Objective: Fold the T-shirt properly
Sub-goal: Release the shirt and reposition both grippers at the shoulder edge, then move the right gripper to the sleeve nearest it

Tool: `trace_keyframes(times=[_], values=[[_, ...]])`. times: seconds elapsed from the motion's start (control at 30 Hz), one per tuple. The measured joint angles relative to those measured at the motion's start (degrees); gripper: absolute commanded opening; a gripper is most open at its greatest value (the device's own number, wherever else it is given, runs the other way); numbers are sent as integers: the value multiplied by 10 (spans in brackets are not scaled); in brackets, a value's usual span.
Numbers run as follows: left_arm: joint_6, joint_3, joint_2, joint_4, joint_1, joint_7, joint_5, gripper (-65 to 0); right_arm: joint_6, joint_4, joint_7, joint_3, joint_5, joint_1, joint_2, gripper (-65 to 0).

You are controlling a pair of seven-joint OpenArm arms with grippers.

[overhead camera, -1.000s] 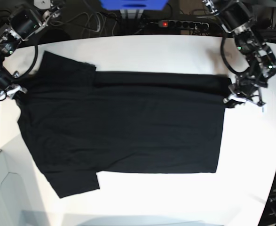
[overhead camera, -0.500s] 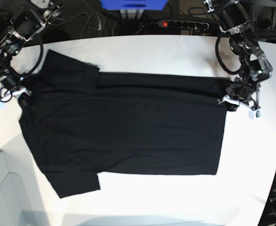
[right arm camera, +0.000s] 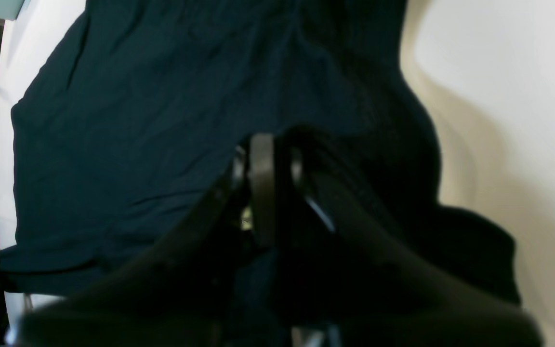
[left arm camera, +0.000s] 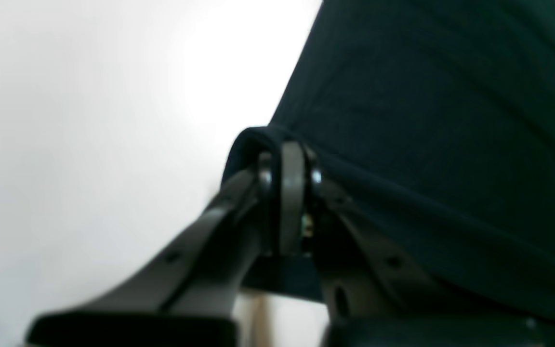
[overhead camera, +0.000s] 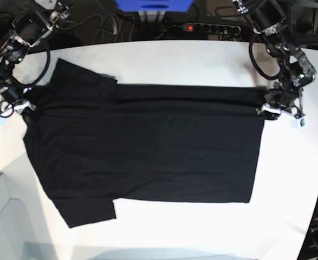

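Up close, both blurred views show each pincer clamped on the T-shirt, fingertips buried in cloth.

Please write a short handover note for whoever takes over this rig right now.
Left gripper: shut on the T-shirt, at the hem corner on the base view's right.
Right gripper: at the collar end on that view's left; the blurred wrist view does not show whether its fingers are closed on the cloth.
T-shirt: on the table, partly folded lengthwise, a layer held up between the two arms above a strip of cloth at the far side.
Done: shirt laid out and stretched.
Left: finish the lengthwise fold now in hand, then the remaining folds. A lengthwise fold is already visible along the far side.
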Motion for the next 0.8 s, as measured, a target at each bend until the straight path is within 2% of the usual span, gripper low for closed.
trace_keyframes(times=[0.1, 0.2, 0.3, 0.6, 0.8], values=[[0, -1, 0, 0, 5, -5, -2, -471, 0, 0, 0, 0, 0, 0, 0, -421], [0, -1, 3, 1, 11, -3, -2, -399, 0, 0, 0, 0, 0, -5, 0, -360], [0, -1, 3, 2, 12, -2, 0, -393, 0, 0, -1, -15, 0, -10, 1, -325], [0, -1, 3, 4, 10, -2, -9, -390, 0, 6, -2, -12, 3, -5, 9, -323], [0, -1, 3, 5, 18, -2, -28, -389, 0, 15, 4, 56, 4, -4, 18, -322]])
